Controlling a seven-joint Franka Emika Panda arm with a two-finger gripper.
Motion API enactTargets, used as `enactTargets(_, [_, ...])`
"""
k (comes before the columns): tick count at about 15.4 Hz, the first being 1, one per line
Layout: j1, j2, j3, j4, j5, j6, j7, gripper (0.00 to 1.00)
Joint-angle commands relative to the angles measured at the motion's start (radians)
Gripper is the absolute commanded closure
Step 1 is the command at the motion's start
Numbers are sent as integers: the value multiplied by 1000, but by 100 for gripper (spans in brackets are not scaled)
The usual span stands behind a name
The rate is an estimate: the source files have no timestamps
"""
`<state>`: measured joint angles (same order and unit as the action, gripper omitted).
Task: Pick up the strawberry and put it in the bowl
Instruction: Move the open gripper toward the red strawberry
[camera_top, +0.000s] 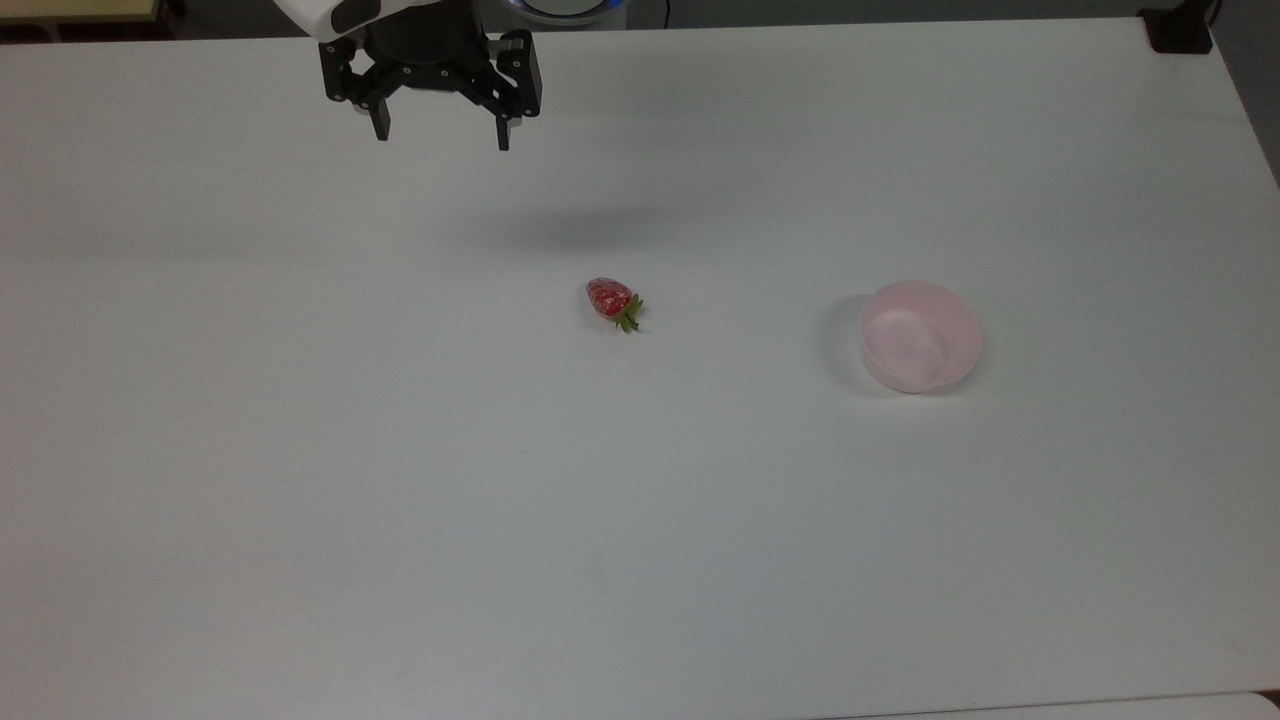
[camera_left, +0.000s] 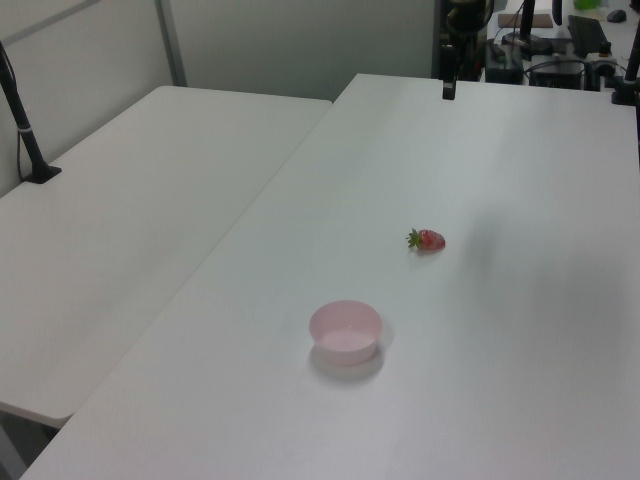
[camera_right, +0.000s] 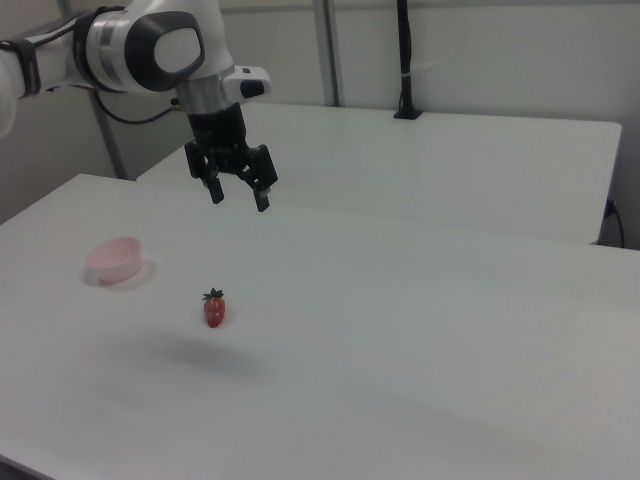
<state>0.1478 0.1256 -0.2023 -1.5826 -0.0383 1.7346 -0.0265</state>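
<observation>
Red strawberry (camera_top: 612, 302) lies mid-frame on the white surface (camera_top: 400, 500), well apart from the pink bowl (camera_top: 921, 336) at right. The open, empty claw (camera_top: 440, 128) hangs upper left. The fruit looks glossy, so a pinch might squirt it sideways.

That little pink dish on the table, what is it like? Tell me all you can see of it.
The bowl is small, round and pale pink, with low sides; it looks like thin, slightly see-through plastic. It stands upright, mouth up, with nothing inside it. It rests on the white table and casts a soft shadow. Nothing else touches it: the strawberry lies apart from it, toward the top view's left, and the gripper hangs in the air, farther off that way.
</observation>
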Motion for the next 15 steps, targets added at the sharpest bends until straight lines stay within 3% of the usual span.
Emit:
enactTargets(1, [-5,-3,9,-2,-14,10,13,0])
enactTargets(10, [10,17,7,-3,-20,16,8,0])
enactTargets(15, [162,103,-57,-63,-49,17,-136,0])
